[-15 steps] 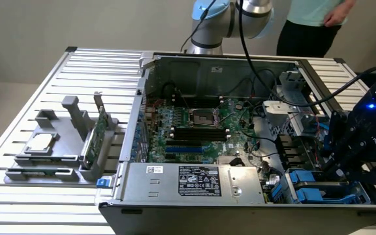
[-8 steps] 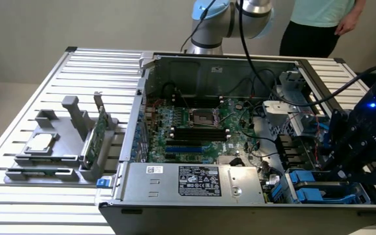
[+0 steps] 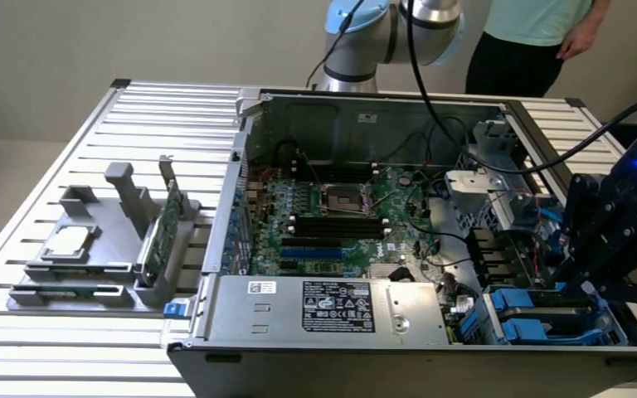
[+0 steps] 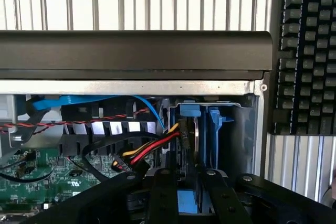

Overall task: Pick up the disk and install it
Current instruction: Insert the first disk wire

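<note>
The black fingers point(image 4: 163, 195) stand a little apart, one on each side of the disk point(image 4: 197, 136), which sits on edge between them. Whether their pads actually press on it I cannot tell. The gripper point(image 4: 187, 176) hangs over the drive bay point(image 4: 236, 129) in one corner of the open computer case point(image 3: 407, 369). The disk is down in that bay, its silver edge upright and bright blue carrier rails point(image 4: 214, 129) framing it. Just beside it inside the case, a red, yellow and black power lead point(image 4: 152, 148) runs towards the bay. A blue data cable point(image 4: 79, 100) trails along the case wall near the green motherboard point(image 3: 330, 215). The labelled power supply point(image 3: 341, 307) fills the side of the case next to the bay. Outside the case, on the slatted table point(image 3: 130, 124), a grey holder point(image 3: 86, 265) carries a thin green circuit card point(image 3: 162, 236) and a small square processor chip point(image 3: 70, 240). A black keyboard point(image 4: 310, 51) lies just past the case's bay corner. Behind the case a person point(image 3: 534, 25) stands close to the robot arm point(image 3: 391, 33)
</note>
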`<act>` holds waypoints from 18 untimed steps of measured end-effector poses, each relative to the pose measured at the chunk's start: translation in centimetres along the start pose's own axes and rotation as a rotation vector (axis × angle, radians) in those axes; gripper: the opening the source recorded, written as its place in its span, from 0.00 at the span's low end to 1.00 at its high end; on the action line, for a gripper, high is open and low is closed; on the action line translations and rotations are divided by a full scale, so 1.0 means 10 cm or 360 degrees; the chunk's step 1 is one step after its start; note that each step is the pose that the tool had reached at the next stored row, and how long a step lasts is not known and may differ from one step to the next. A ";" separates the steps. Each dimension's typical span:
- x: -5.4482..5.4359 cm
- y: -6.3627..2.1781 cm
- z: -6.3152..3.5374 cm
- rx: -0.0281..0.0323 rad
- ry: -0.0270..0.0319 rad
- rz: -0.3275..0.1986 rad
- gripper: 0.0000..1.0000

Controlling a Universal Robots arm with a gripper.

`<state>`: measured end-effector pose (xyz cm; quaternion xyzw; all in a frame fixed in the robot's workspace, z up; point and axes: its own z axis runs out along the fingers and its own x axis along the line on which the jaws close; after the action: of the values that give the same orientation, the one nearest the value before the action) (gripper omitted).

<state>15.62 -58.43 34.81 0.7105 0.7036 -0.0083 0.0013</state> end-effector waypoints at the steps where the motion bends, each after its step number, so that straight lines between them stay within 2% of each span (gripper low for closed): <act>1: 0.00 0.000 -0.006 0.00001 0.00002 0.0000 0.25; 11: -0.02 0.015 -0.026 0.00003 0.00000 -0.0002 0.25; 18: -0.04 0.054 -0.032 0.00001 0.00039 -0.0031 0.25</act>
<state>16.17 -58.78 35.13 0.7036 0.7106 -0.0074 0.0004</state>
